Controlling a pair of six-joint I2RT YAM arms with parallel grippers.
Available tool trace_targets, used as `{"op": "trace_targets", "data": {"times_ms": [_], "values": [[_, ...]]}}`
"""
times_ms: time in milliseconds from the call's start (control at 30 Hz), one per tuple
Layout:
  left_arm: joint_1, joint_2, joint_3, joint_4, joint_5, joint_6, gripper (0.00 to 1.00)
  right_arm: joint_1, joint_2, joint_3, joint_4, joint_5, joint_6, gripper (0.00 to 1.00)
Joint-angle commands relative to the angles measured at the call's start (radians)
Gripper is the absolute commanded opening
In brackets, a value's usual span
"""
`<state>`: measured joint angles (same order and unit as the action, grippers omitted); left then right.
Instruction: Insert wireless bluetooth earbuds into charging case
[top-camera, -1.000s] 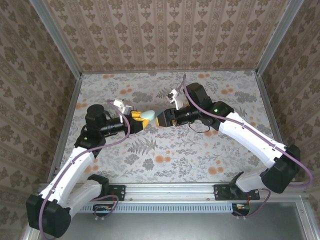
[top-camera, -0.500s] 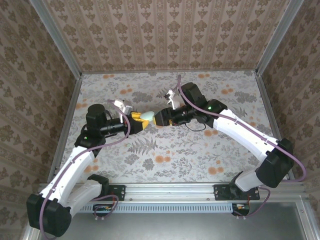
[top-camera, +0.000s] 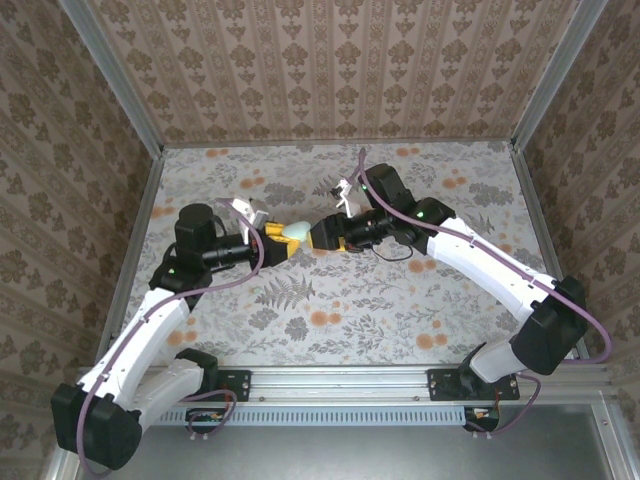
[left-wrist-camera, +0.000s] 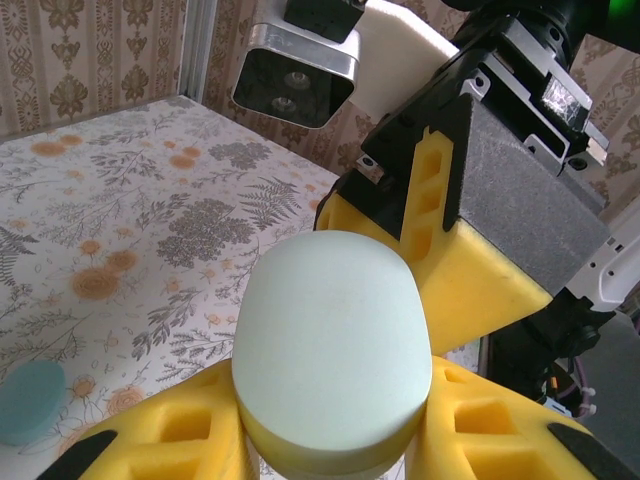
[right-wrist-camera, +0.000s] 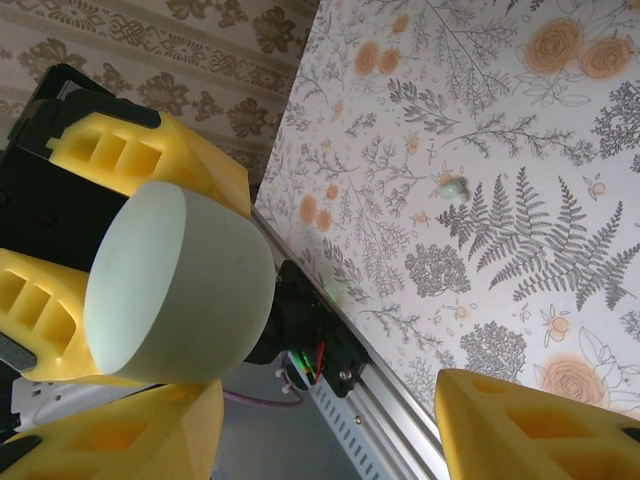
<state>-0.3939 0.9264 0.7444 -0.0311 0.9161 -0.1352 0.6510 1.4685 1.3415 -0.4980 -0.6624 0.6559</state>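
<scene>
The left gripper (top-camera: 277, 241) is pinching the charging case (left-wrist-camera: 335, 350) between its yellow fingers (left-wrist-camera: 160, 445), clear of the table. The case's lid looks shut, with a thin seam below the smooth oval top. Directly opposite, tip to tip, the right gripper (top-camera: 322, 238) stands with its fingers (right-wrist-camera: 540, 420) spread. The case sits close to one of them and well apart from the other, so it has no grip on anything.

Below the left gripper and off to one side, a round teal object about as big as the case lies on the flowered table (top-camera: 420, 300). Farther out from the right gripper's fingers lies a tiny greenish piece (right-wrist-camera: 452, 185), possibly an earbud, though it is too small to say.

The step in hand appears to be opening the case: one arm steadies it while the other comes in for the lid. Next, the right fingers would need to catch the lid's edge at the seam and lift it against the hinge while the left grip holds firm. Only then can the earbuds be picked up.
</scene>
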Motion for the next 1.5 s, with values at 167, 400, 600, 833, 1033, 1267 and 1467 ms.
{"op": "trace_targets", "data": {"times_ms": [167, 400, 600, 833, 1033, 1267, 1467], "values": [[-0.043, 0.029, 0.024, -0.11, 0.059, 0.057, 0.13, -0.044, -0.029, -0.047, 0.207, -0.049, 0.121, 0.59], [-0.043, 0.031, 0.033, -0.124, 0.067, 0.069, 0.13, -0.114, -0.115, -0.155, 0.329, -0.052, 0.212, 0.6], [-0.044, 0.037, 0.039, -0.13, 0.098, 0.079, 0.13, -0.11, -0.141, -0.159, 0.324, -0.103, 0.088, 0.62], [-0.044, 0.049, 0.064, -0.142, 0.184, 0.094, 0.13, -0.061, -0.16, -0.119, 0.151, -0.126, -0.265, 0.64], [-0.043, 0.058, 0.095, -0.187, 0.225, 0.106, 0.14, -0.041, -0.159, -0.082, 0.056, -0.088, -0.443, 0.65], [-0.044, 0.063, 0.095, -0.182, 0.24, 0.09, 0.14, -0.004, -0.147, -0.073, 0.048, -0.086, -0.498, 0.66], [-0.045, 0.071, 0.097, -0.174, 0.248, 0.083, 0.14, 0.019, -0.13, -0.066, 0.052, -0.072, -0.497, 0.66]]}}
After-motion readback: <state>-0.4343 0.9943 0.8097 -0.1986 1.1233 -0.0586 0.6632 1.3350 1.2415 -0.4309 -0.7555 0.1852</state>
